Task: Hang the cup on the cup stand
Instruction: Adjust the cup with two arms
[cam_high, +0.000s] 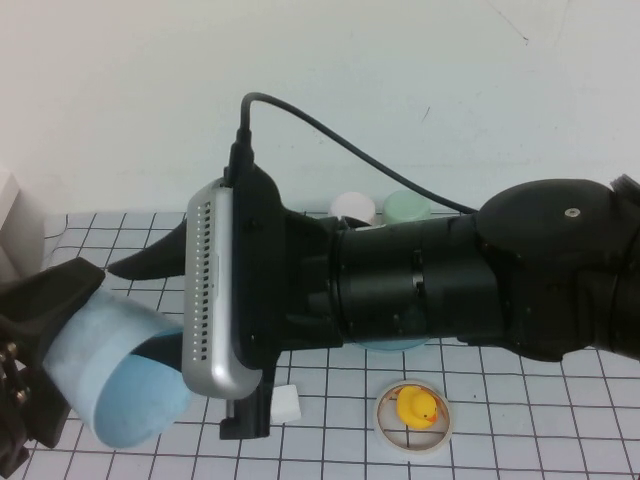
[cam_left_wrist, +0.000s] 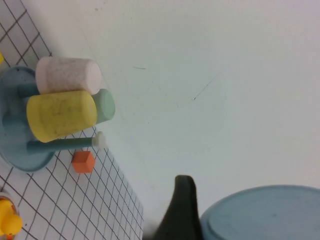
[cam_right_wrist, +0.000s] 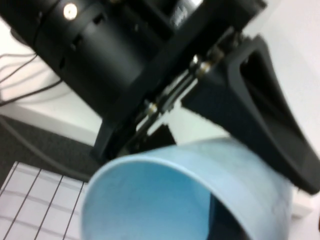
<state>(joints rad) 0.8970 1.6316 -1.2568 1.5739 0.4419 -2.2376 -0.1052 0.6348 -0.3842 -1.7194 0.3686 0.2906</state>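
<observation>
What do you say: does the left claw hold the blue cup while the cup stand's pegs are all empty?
Partly. The left wrist view shows a yellow cup, a pale pink cup and a green cup on the cup stand; a white-tipped peg is free. The left claw does hold the blue cup, the right claw at its mouth.

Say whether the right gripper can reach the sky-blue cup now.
Probably yes. The left gripper holds the sky-blue cup with its mouth toward the right gripper, whose open fingers seem to straddle the rim; nothing lies between.
</observation>
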